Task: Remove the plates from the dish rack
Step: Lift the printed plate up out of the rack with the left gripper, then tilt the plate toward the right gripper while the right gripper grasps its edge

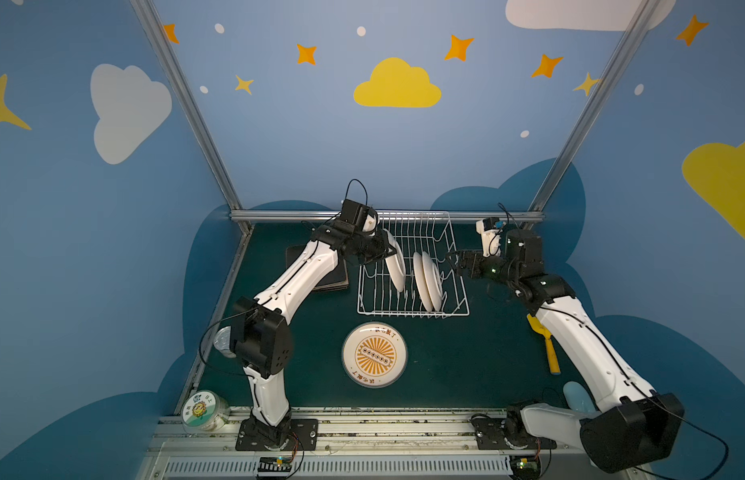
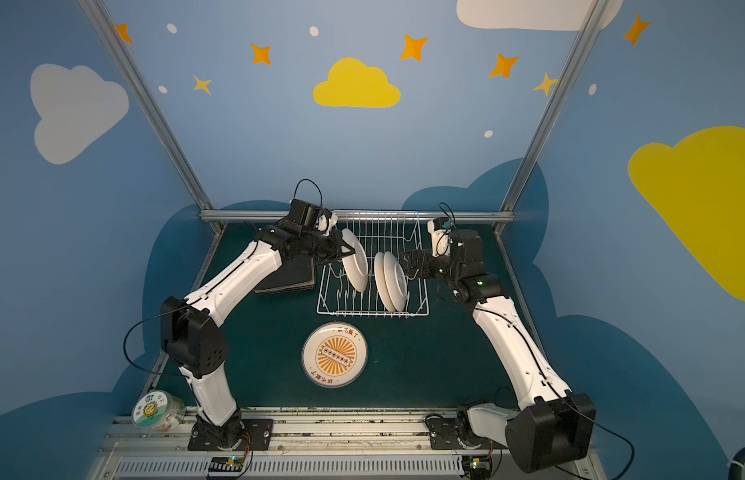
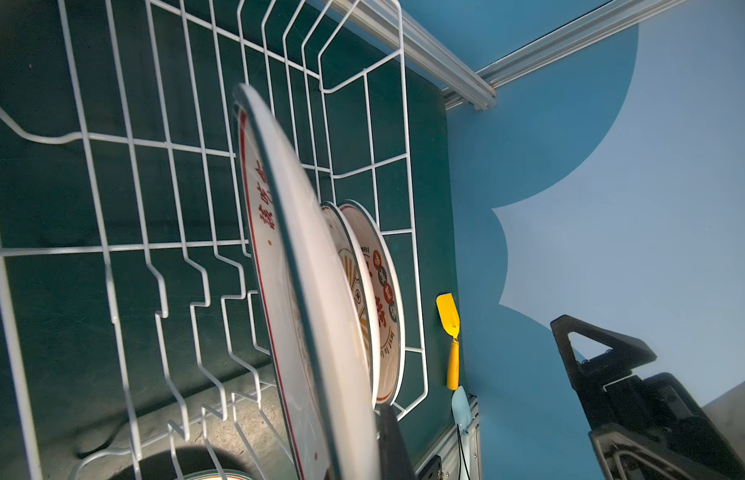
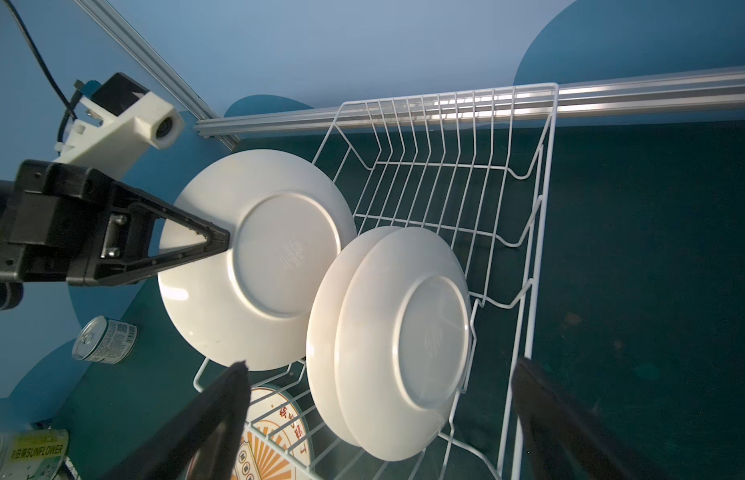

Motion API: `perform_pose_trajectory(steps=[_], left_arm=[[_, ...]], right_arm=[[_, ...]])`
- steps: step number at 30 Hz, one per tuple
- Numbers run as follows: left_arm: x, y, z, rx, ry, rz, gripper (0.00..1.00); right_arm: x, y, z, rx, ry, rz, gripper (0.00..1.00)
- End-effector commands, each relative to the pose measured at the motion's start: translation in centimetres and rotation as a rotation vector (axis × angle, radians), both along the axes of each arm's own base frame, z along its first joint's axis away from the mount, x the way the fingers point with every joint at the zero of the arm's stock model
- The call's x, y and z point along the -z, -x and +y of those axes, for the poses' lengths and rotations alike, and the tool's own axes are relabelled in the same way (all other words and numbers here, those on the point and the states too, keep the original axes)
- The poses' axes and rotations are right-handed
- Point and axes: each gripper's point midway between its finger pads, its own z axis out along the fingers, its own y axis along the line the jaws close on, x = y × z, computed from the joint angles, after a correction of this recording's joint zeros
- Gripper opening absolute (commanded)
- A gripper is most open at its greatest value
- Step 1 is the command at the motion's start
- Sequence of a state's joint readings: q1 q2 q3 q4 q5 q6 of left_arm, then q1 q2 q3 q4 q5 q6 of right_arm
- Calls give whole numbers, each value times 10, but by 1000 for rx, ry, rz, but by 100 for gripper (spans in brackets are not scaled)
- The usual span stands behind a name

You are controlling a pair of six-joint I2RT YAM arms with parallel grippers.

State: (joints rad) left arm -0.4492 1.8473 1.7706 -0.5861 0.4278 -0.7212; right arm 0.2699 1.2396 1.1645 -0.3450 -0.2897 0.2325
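**Lift-out of a plate.** In both top views the white wire dish rack [image 1: 420, 232] is sitting at 12 o'clock on the green table [image 1: 466, 374]. The left gripper [image 4: 217, 243] is clamping the rim of a round cream-white plate [image 4: 254, 257] at the rack's 9 o'clock end. The plate is leaning, and whether its lower edge is clear of the rack cannot be told. Two more round plates [image 1: 429, 282] are standing together at the rack's 3 o'clock end. Just beside them the right gripper [image 1: 453, 262] is hovering with its jaws wide apart, holding nothing. A sunburst-printed plate [image 1: 375, 354] is lying flat at 6 o'clock of the rack, and a dark stack of square plates [image 2: 285, 279] is lying at its 9 o'clock. The step in hand appears to be the lift-out. It is best done by raising the plate in its own plane until it clears the rack, without swinging it toward the pair at 3 o'clock, and only then turning it flat.
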Motion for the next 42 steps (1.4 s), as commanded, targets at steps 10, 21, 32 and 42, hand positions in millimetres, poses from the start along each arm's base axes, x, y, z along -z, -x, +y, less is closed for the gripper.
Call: perform_pose_trajectory(steps=[10,21,32,42], left_arm=[[-93,2,21,36,-31,-459,3],[-85,14,37,126,-434,-868,3],[-68,34,23,320,-747,-1168,3],[-49,51,7,507,-1071,-1422,3]], right_arm=[[-32,-1,10,-18,-117,-2,97],[-58,-3,30,-76,-276,75,97],[-79,-15,56,-156,-403,119,96],[-61,-21,76,-169,-370,215,92]])
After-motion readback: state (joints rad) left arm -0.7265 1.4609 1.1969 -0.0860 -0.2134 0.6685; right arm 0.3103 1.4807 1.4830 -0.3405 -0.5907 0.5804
